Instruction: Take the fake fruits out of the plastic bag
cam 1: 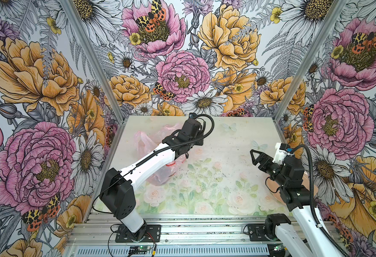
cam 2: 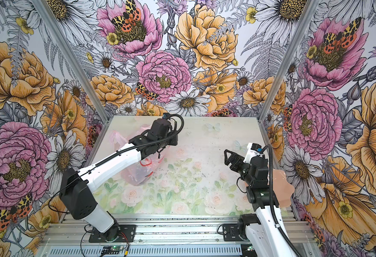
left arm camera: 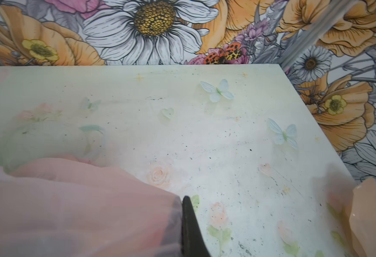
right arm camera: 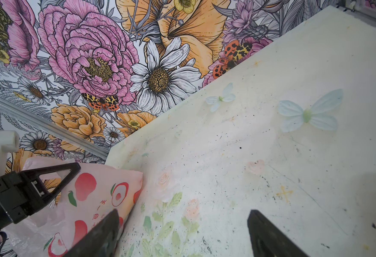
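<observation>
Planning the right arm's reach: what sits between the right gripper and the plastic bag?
The left gripper and bare flower-printed table separate right gripper from plastic bag, in both top views.

1. A robotics lab test cell, not a lived-in room; bare aluminium frame posts (cam 1: 93,60) stand at its corners.
2. Wall panels (cam 1: 182,75) on three sides carry one printed flower pattern, like a staged backdrop.
3. The left arm (cam 1: 147,160) and right arm (cam 1: 302,215) are bolted by black plates to a slotted metal rail base (cam 1: 204,231).
4. A small circuit board (cam 1: 141,247) with a green light and loose wires lies exposed at the front; the tabletop (cam 1: 204,178) is a printed rose sheet, speckled with dark marks.
</observation>
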Available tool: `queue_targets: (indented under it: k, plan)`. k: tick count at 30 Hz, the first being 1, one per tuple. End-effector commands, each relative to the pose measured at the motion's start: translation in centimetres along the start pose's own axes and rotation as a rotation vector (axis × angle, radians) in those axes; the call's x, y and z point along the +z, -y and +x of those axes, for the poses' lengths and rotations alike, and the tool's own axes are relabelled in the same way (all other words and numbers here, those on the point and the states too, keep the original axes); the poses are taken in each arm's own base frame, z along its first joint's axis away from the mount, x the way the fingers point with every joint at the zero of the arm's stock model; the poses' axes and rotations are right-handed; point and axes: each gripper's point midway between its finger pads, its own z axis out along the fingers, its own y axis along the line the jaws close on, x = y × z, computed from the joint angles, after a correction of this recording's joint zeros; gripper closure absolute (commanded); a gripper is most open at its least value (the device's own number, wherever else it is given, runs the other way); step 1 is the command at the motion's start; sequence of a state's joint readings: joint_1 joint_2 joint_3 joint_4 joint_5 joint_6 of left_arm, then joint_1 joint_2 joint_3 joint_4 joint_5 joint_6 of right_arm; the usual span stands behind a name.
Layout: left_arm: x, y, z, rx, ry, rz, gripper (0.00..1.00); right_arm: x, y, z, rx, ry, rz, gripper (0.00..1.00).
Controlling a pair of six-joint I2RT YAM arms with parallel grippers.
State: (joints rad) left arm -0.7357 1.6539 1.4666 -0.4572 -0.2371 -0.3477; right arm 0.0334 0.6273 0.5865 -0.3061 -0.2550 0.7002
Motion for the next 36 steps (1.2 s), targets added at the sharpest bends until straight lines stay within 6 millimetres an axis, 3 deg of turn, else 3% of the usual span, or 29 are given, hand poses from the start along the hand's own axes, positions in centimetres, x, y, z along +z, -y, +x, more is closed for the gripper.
queue_targets:
  k: [1, 4, 7, 9, 13, 16, 18, 21, 26, 31, 36]
  plan:
    - [0.3, 5.0, 0.5, 0.085, 0.002, 0.097, 1.0, -0.8, -1.0, -1.6, 0.013, 0.046, -0.011, 0.09]
    - [0.3, 8.2, 1.7, 0.124, -0.027, 0.171, 1.0, -0.9, -1.2, -1.8, 0.016, 0.049, -0.01, 0.09]
    - [-0.2, 9.8, 2.5, 0.15, -0.046, 0.197, 1.0, -0.8, -1.5, -2.0, 0.016, 0.039, -0.016, 0.09]
    - [-1.1, 10.4, 2.6, 0.167, -0.056, 0.2, 0.93, -0.7, -1.9, -2.2, 0.006, 0.031, -0.021, 0.09]
    - [-5.1, 10.9, 1.6, 0.201, -0.017, 0.171, 0.53, -0.4, -3.5, -2.3, -0.041, 0.007, -0.036, 0.1]
    - [-8.6, 10.4, 0.8, 0.174, 0.024, 0.177, 0.3, -0.1, -5.2, -2.3, -0.107, -0.01, -0.05, 0.1]
    - [-10.9, 9.6, 0.3, 0.135, 0.055, 0.189, 0.21, 0.2, -6.5, -2.2, -0.155, -0.025, -0.065, 0.1]
    - [-13.9, 8.0, -0.1, 0.09, 0.101, 0.189, 0.15, 1.1, -8.9, -1.9, -0.242, -0.055, -0.1, 0.09]
    - [-17.5, 1.1, -0.3, -0.043, 0.199, 0.057, 0.11, 3.6, -14.5, -0.2, -0.442, -0.142, -0.192, 0.07]
    - [-18.8, -6.6, 1.1, -0.24, 0.23, -0.055, 0.11, 7.4, -17.7, 1.5, -0.568, -0.25, -0.25, 0.07]
    - [-18.5, -10.8, 3.2, -0.366, 0.201, -0.074, 0.1, 11.2, -19.0, 3.1, -0.659, -0.327, -0.241, 0.06]
